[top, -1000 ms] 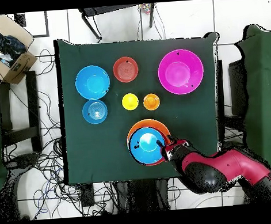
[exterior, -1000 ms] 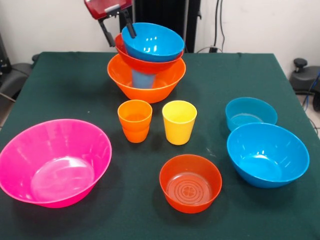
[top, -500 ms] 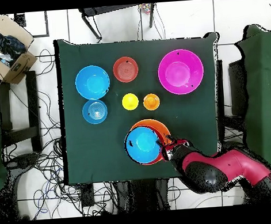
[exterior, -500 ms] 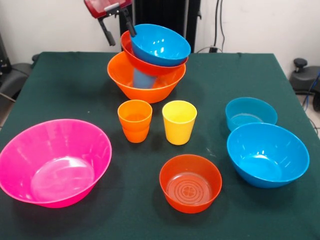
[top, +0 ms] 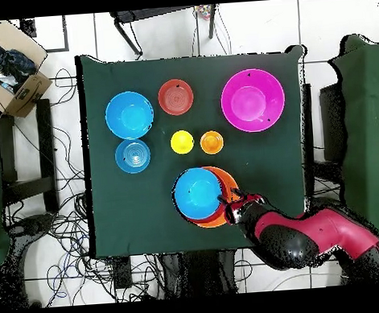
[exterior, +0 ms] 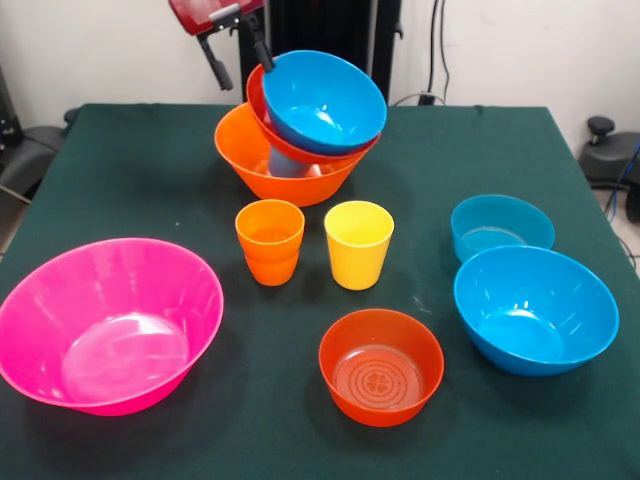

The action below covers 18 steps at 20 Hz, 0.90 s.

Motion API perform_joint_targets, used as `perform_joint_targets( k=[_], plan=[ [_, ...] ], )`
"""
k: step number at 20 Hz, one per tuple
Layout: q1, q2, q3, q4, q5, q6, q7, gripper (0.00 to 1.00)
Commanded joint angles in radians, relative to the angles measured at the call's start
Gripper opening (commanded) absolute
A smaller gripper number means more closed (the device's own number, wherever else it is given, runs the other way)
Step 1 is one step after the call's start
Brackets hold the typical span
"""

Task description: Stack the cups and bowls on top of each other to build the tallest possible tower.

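Green cloth covers the table. At its far edge the tower (exterior: 300,140) is tipped hard toward the camera; its blue bowl (exterior: 325,100) is touched at the rear rim by one finger of the open gripper (exterior: 240,45).

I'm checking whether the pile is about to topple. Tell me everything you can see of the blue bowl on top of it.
The blue bowl is glossy plastic, round and deep. It sits nested in a red-orange bowl, both tipped steeply so the opening faces the front camera. They lean inside the big orange bowl. The gripper has one finger at its back rim.
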<state>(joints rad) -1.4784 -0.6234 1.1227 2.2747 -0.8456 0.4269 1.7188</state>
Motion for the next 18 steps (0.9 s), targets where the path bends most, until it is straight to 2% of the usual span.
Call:
perform_joint_targets(
  k=[1,18],
  plan=[
    [0.037,0.022,-0.015,-0.005,-0.001,0.109,-0.158,1.00],
    [0.041,0.014,-0.014,-0.001,-0.005,0.110,-0.159,1.00]
  ],
)
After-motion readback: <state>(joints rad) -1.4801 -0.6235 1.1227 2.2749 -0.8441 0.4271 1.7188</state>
